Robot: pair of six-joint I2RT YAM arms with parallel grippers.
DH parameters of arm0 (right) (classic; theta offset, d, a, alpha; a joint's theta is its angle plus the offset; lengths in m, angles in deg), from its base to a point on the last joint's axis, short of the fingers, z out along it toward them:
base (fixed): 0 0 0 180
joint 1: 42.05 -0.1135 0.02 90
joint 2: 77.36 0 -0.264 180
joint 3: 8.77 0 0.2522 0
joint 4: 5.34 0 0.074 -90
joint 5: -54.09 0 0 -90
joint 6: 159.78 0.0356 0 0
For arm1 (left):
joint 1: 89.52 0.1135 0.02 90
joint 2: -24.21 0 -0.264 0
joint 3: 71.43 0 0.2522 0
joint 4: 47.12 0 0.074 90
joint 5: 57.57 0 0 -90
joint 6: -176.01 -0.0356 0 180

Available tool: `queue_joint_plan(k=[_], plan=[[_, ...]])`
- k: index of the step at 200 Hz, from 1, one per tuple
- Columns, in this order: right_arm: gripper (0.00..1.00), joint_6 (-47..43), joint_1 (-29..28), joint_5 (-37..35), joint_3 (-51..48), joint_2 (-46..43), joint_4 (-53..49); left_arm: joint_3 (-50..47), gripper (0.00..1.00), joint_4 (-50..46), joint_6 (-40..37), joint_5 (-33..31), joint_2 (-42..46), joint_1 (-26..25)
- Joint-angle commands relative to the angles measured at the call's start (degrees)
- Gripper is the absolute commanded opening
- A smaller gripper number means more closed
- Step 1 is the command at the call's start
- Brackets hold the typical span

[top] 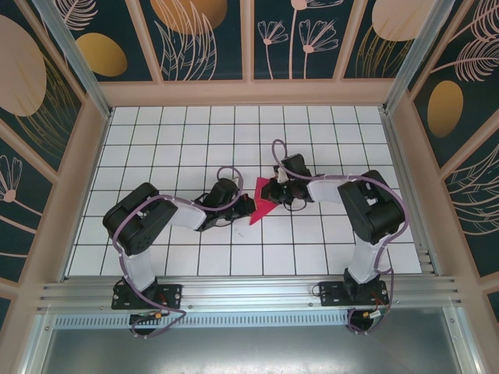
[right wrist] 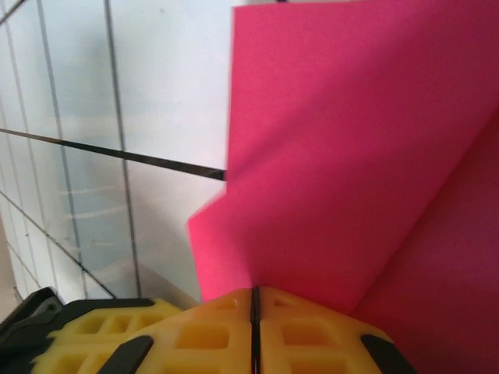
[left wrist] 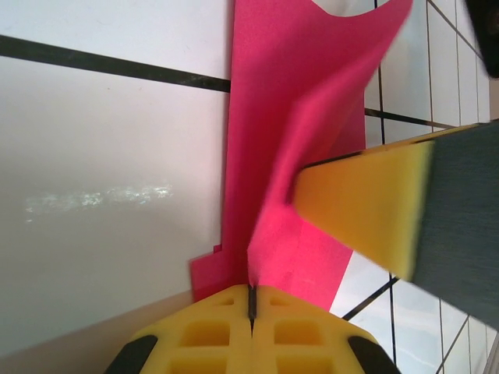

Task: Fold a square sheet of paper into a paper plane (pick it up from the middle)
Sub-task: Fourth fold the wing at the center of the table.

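The square sheet of paper, magenta-red and folded into slanting flaps, is pinched by the left hand, with the right hand opening slightly over it; gridded desk spreads beyond them.

The black left arm and black right arm bend inward, wrists low and facing each other. The left hand presses its yellow pads together on the magenta-red sheet of paper. The right hand is opening slightly over it.

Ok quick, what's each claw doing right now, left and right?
Left claw: closed, pinching the red paper.
Right claw: nearly closed, opening slightly over the same red paper.
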Motion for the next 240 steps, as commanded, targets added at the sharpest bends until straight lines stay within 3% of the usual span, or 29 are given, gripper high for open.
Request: queue_joint_plan(k=[1,68,155,240], plan=[[0.12,0.62,-0.14,-0.62,-0.34,-6.01,-1.09,-2.08,0.0,-1.87,0.02,-1.85,-3.33,0.74],[0.03,5.13,-2.5,-0.8,-4.78,-5.39,2.7,-1.26,0.0,-4.72,-0.34,-2.48,-4.33,0.72],[0.01,4.92,-3.58,-3.92,-5.26,1.41,2.27,0.33,0.0,-8.6,-1.63,-2.63,-4.96,0.73],[0.02,5.78,-4.25,-2.91,-6.58,-7.6,1.37,-0.2,0.0,-7.82,-1.69,-2.21,-5.18,0.76]])
